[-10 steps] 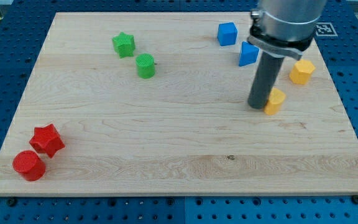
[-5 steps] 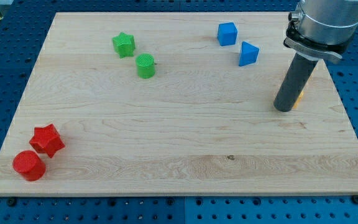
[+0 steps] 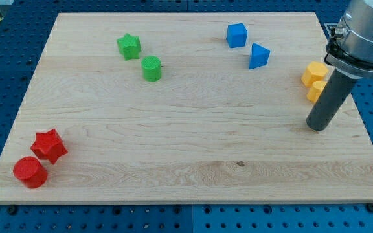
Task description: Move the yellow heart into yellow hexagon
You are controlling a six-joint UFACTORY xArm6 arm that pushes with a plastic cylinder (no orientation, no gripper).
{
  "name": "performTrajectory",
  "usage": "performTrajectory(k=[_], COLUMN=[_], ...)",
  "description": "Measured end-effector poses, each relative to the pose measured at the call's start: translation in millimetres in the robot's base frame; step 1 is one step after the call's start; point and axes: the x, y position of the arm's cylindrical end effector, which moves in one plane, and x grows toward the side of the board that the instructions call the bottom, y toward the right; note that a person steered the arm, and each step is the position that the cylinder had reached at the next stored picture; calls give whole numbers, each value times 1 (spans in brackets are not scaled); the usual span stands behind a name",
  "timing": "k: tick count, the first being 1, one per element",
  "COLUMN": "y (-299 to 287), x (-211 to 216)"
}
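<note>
The yellow hexagon (image 3: 315, 72) sits near the board's right edge. The yellow heart (image 3: 315, 90) lies directly below it and touches it; the rod hides the heart's right part. My tip (image 3: 316, 127) rests on the board just below the heart, a short gap away from it. The dark rod rises from the tip up toward the view's top right.
A blue cube (image 3: 236, 35) and a blue triangle block (image 3: 258, 56) lie at the top, left of the yellow pair. A green star (image 3: 129, 46) and a green cylinder (image 3: 151, 68) lie at the upper left. A red star (image 3: 49, 145) and a red cylinder (image 3: 30, 172) lie at the bottom left.
The yellow heart has been pushed right and up until it touches the yellow hexagon. My tip has moved right and then slightly down, off the heart.
</note>
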Motion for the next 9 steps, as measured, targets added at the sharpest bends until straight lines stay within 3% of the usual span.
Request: performTrajectory(k=[3,9], y=[45,14], x=[4,-47])
